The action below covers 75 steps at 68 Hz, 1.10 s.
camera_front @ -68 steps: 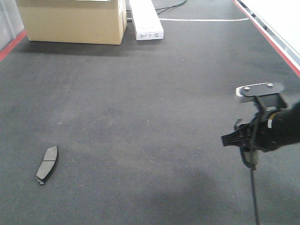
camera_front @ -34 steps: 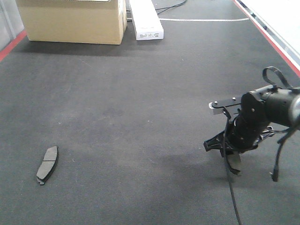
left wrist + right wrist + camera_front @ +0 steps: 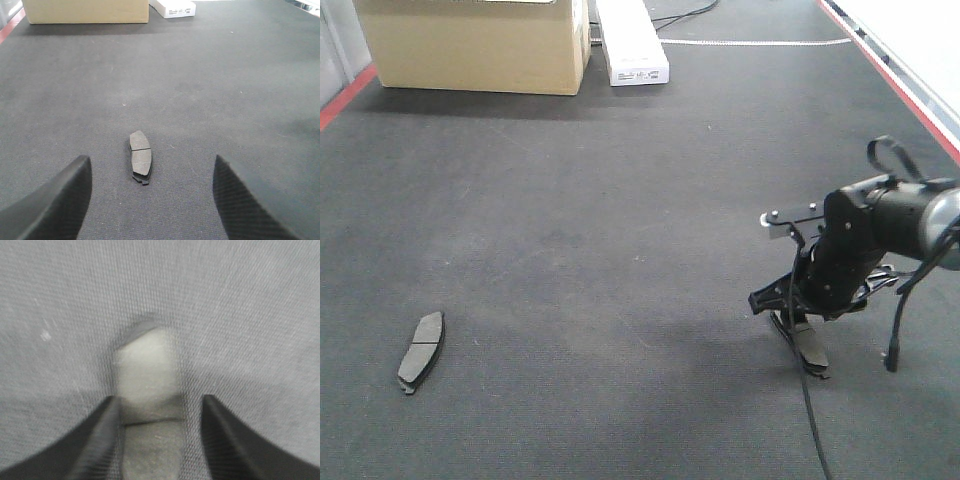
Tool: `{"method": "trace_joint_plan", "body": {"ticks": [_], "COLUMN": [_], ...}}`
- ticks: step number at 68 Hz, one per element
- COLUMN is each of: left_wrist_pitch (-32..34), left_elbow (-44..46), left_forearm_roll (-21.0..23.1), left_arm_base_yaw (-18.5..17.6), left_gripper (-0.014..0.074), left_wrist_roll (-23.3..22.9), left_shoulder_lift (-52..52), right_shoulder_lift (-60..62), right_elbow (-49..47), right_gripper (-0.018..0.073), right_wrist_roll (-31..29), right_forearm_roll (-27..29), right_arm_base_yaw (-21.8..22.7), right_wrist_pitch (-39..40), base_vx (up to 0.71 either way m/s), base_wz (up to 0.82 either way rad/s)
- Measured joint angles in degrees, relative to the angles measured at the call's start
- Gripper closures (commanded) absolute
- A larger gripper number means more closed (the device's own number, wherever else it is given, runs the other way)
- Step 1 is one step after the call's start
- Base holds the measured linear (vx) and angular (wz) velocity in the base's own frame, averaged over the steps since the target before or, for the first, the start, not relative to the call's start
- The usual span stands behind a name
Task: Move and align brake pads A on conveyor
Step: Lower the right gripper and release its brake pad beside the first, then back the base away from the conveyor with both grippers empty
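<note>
Two brake pads are seen on the conveyor [image 3: 620,200], whose dark felt-like face is bordered by a red stripe [image 3: 345,95] at each side.

The first brake pad [image 3: 421,350] lies flat towards the left edge, its long axis running roughly away from the robot, with a groove across its middle. In the left wrist view it is framed by the left hand [image 3: 151,165], whose fingers [image 3: 55,200] are spread wide. The pad is touched by neither finger and lies a little ahead of them.

The second brake pad [image 3: 812,348] is found well apart from the first, on the right side of the conveyor. It rests on the felt directly beneath the right hand [image 3: 798,330], which is lowered close over it. In the right wrist view this pad [image 3: 147,385] is seen blurred between the fingers [image 3: 100,440]. The hand is parted a little over halfway. One finger is set just beside the pad's edge, and a strip of felt is visible between the pad and the other finger.

At the far end a cardboard box [image 3: 480,45] is stood on the conveyor. Its contents cannot be made out. A long white box [image 3: 632,40] is laid just beside it, and its contents are likewise hidden.
</note>
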<state>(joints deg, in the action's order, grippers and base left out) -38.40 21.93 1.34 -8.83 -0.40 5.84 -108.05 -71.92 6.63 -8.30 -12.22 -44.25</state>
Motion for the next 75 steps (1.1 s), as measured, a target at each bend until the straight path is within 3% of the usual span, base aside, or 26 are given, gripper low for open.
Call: {"method": "trace_joint_plan", "body": {"ticks": [16,36,75], "left_wrist_pitch": [0.0,0.0,1.3], "left_elbow": [0.0,0.0,0.0], "left_forearm_roll": [0.0,0.0,0.0], "left_arm_base_yaw": [0.0,0.0,0.0], "left_gripper": [0.0094,0.0094,0.0094], "left_wrist_roll": [0.0,0.0,0.0], "left_shoulder_lift": [0.0,0.0,0.0], "right_shoulder_lift": [10.9,33.0,85.6], "right_elbow": [0.0,1.2,29.2], "right_gripper": [0.0162,0.0162,0.0162], "right_wrist_roll": [2.1,2.1,1.6], "right_forearm_roll": [0.0,-0.2,1.5], "right_arm_base_yaw": [0.0,0.0,0.0], "right_wrist_pitch": [-4.0,-7.1,1.3], "base_vx": [0.00,0.00,0.00], "base_wz": [0.00,0.00,0.00]}}
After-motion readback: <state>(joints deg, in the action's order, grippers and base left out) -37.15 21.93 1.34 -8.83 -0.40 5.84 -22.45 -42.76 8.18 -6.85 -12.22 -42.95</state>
